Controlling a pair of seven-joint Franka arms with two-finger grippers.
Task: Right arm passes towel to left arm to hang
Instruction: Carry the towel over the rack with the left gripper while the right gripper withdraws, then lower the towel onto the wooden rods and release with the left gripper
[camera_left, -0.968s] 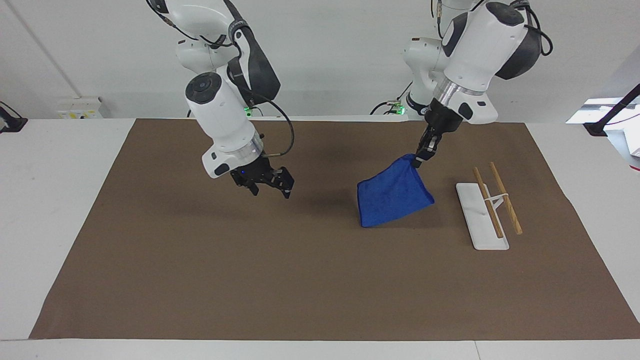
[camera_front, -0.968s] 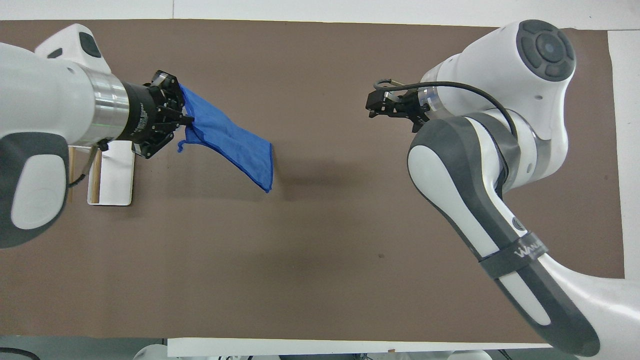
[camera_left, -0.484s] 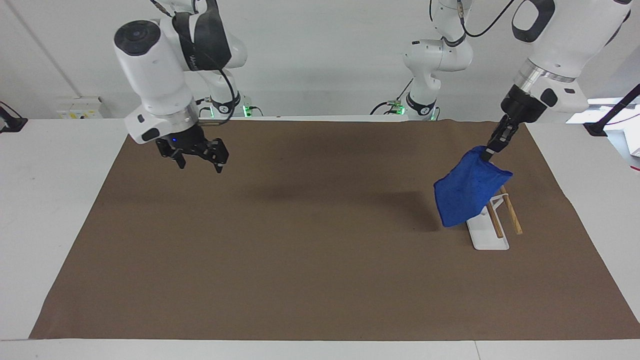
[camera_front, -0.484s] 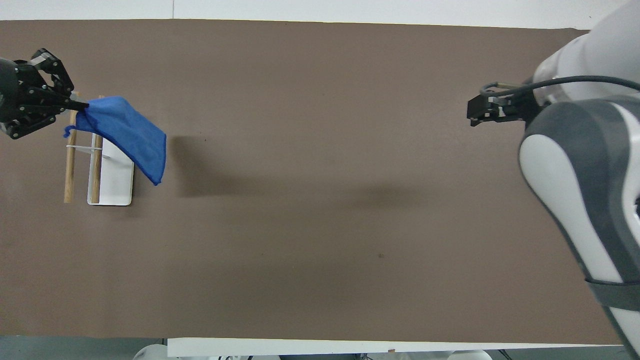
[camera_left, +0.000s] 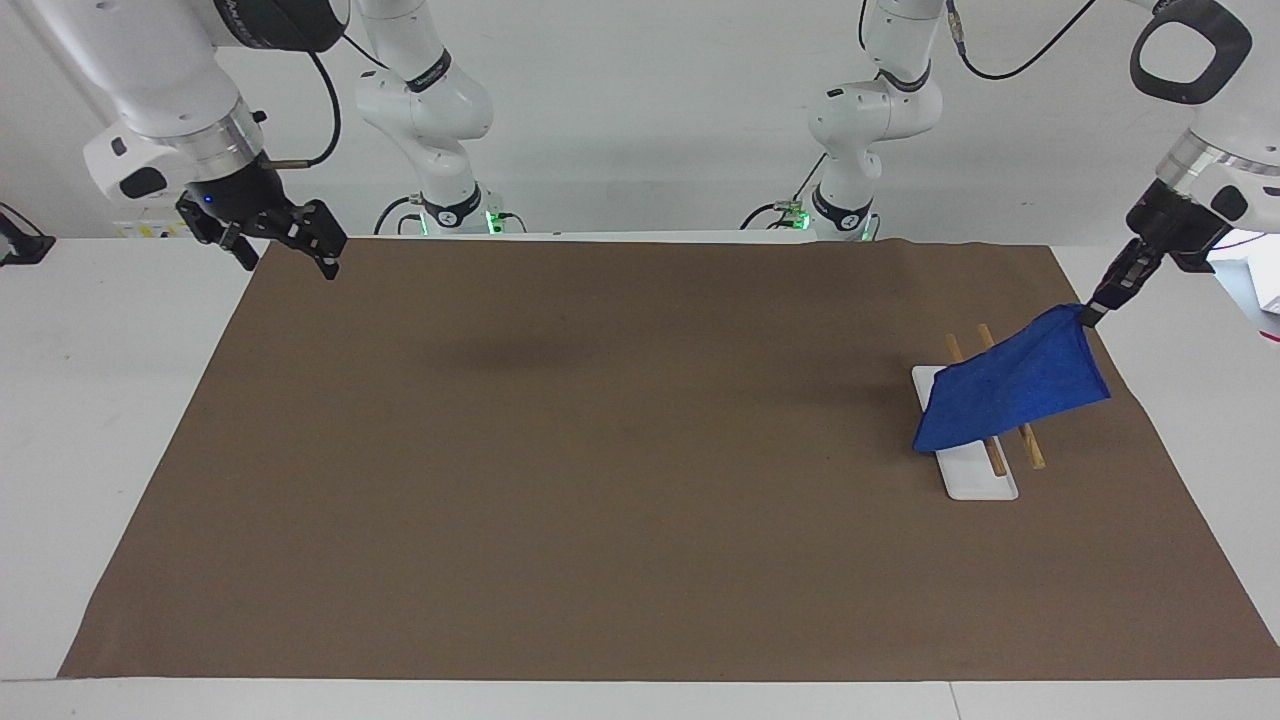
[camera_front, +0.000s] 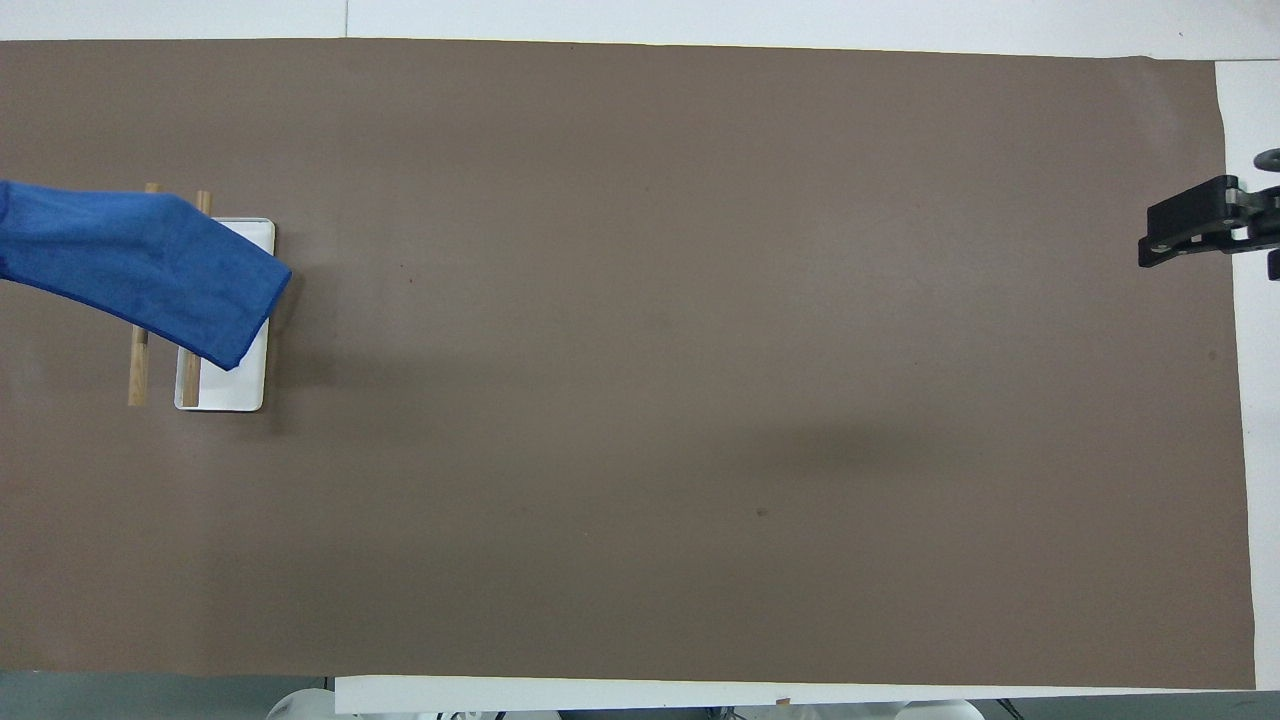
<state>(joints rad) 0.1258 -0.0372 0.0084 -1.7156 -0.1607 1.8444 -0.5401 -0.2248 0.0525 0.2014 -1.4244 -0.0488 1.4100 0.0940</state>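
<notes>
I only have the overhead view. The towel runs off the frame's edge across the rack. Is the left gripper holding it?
Observer: Yes. The left gripper pinches the towel by its top corner, above the rack.
Operator: Is the cloth on the rods?
Observer: Its lower part appears to lie across both wooden rods, sloping up to the held corner.
Operator: And the right gripper?
Observer: The right gripper hangs open and empty over the mat's corner at the right arm's end.
</notes>
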